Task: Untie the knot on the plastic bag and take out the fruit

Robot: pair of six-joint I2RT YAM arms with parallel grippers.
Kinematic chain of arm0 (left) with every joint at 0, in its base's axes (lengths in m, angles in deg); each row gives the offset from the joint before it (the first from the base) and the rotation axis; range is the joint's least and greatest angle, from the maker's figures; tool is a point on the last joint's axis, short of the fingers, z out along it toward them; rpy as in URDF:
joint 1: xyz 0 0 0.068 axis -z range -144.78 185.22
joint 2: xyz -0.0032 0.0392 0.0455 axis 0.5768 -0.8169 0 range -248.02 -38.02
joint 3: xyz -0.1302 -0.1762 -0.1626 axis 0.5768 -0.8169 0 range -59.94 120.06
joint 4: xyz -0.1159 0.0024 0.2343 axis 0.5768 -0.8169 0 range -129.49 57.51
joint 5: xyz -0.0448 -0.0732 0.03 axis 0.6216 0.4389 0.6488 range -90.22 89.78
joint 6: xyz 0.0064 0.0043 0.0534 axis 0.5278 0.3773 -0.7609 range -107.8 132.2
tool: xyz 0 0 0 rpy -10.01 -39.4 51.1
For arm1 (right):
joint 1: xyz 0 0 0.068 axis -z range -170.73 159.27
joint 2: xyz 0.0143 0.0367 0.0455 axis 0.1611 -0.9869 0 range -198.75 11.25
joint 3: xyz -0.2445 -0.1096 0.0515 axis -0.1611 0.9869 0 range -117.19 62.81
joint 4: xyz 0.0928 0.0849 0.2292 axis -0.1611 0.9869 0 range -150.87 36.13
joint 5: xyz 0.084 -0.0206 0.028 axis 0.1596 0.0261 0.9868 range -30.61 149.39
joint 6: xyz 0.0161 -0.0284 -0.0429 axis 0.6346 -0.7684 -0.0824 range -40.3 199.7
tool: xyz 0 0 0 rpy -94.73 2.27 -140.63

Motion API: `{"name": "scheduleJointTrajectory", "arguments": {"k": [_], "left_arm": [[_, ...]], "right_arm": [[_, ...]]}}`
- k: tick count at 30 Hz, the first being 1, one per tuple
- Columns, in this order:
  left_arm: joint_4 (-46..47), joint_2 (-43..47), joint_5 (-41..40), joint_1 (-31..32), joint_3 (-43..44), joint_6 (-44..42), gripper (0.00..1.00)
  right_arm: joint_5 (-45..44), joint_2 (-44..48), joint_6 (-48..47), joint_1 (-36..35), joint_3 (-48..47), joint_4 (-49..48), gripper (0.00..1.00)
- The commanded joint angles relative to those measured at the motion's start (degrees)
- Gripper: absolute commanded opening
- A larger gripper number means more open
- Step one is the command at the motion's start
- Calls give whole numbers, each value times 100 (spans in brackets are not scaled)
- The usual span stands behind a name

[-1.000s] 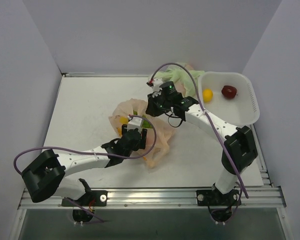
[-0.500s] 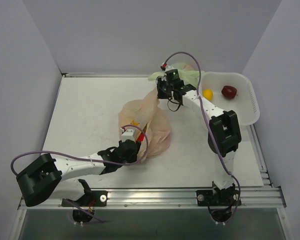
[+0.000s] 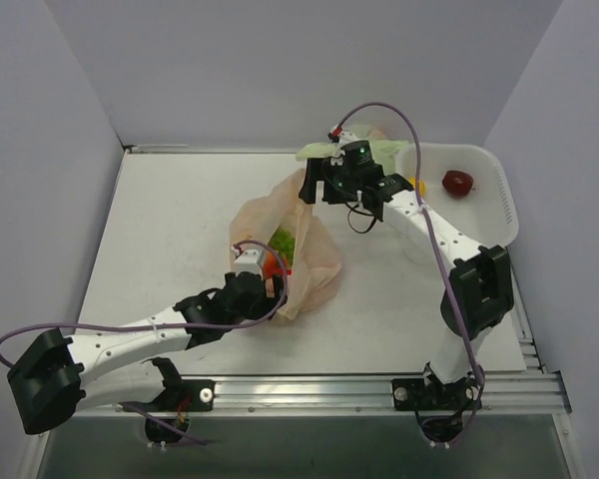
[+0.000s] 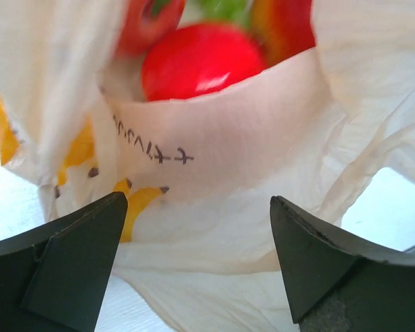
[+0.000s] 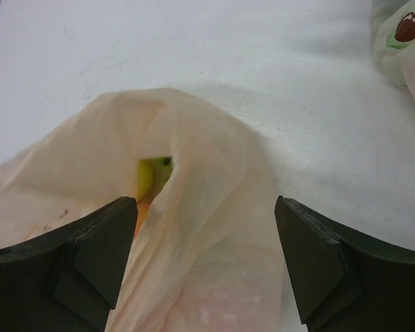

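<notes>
The peach-orange plastic bag (image 3: 301, 261) stands crumpled mid-table with its mouth gaping; no tied knot shows. Fruit lies inside: a green piece (image 3: 283, 240) and a red one (image 3: 269, 263), the red one (image 4: 197, 59) also showing in the left wrist view. My left gripper (image 3: 252, 286) is at the bag's near side, open, with bag film (image 4: 214, 173) loose between the jaws (image 4: 197, 202). My right gripper (image 3: 313, 186) hovers open over the bag's far edge (image 5: 205, 202); the film (image 5: 194, 152) lies below it, ungripped, and a green fruit (image 5: 151, 174) peeks out.
A white basket (image 3: 502, 205) at the back right holds a red apple (image 3: 457, 183) and a yellow fruit (image 3: 416, 187). A pale green bag (image 3: 374, 151) lies behind my right arm, its corner (image 5: 401, 38) in the right wrist view. White walls enclose the table.
My right gripper pulled the bag's film toward the back, then opened and let it go. My left gripper drew back toward the near edge and opened wider. The bag's mouth now stands open.
</notes>
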Motion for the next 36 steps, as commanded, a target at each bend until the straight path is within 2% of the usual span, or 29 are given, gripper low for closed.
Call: {"name": "scheduleJointTrajectory", "arguments": {"k": [1,6,11,16,19,20,23,28,36], "left_arm": [[-198,378,-226,29,727,-269,97],[-497,440,-305,20,1317,-550,98],[-683,422,-455,29,1397,-639,97],[-665,361,-551,29,1239,-551,97],[-718,404,-814,29,1204,-481,97],[-753,413,-894,20,1221,-481,97],[-876,387,-1184,-24,1431,-621,97],[-999,124,-1307,-226,2186,-1226,98],[-1508,-227,-1430,-902,3216,-2360,97]], "right_arm": [[-71,1028,35,-224,525,101,83],[-396,2020,333,-593,1554,119,83],[-397,2268,667,-926,2047,5,82],[-397,2084,932,-1165,2294,-22,80],[-484,2180,1020,-1209,2663,-30,73],[-502,2241,1029,-1218,2777,-100,64],[-511,2584,994,-1209,3313,-337,46],[-484,3058,827,-1218,3972,-628,41],[-642,3235,765,-1200,4377,-865,18]]}}
